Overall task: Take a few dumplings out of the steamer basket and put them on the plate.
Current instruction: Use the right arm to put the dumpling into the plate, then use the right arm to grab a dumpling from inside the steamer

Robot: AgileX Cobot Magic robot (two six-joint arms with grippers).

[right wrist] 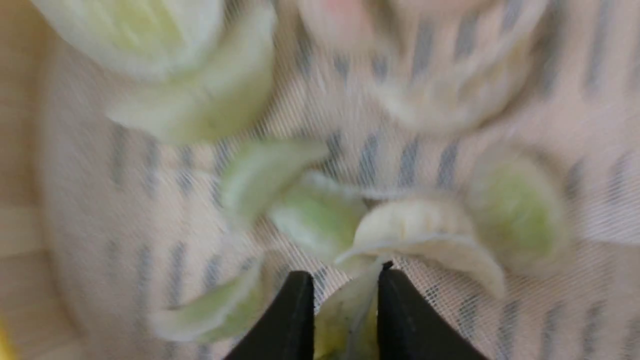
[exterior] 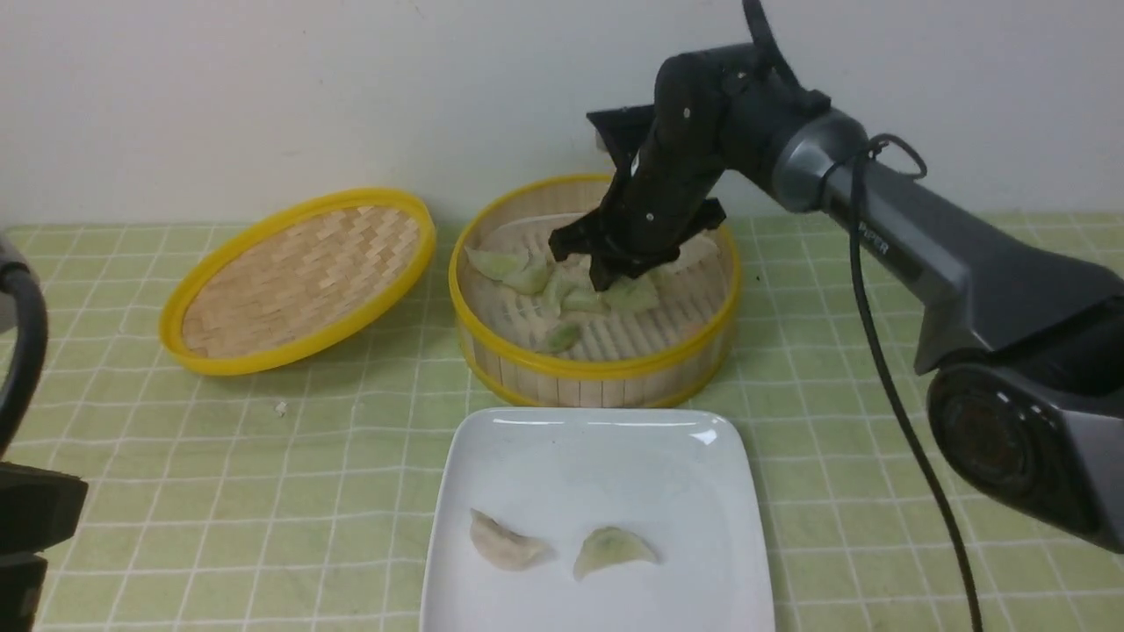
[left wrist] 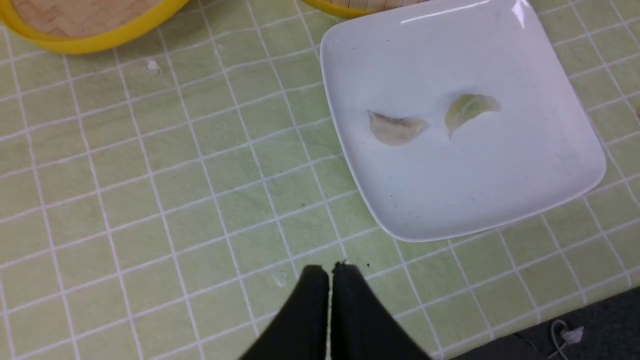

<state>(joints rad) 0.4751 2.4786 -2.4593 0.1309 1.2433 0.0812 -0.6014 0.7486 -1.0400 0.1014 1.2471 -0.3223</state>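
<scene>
The steamer basket (exterior: 597,369) stands at the back middle with several pale green dumplings (exterior: 527,272) on its ridged floor. My right gripper (exterior: 606,274) reaches down into it. In the right wrist view the right gripper (right wrist: 345,275) has its fingers pressed on both sides of a pale green dumpling (right wrist: 345,320), with more dumplings (right wrist: 320,215) lying just beyond. The white plate (exterior: 597,456) sits in front of the basket and carries a whitish dumpling (exterior: 505,542) and a greenish one (exterior: 613,549). My left gripper (left wrist: 329,270) is shut and empty over the cloth beside the plate (left wrist: 500,200).
The shallow woven lid (exterior: 299,281) with a yellow rim lies tilted to the left of the basket. A green checked cloth (exterior: 263,491) covers the table. A small crumb (exterior: 281,407) lies on it. The right arm's cable (exterior: 887,369) hangs to the right of the plate.
</scene>
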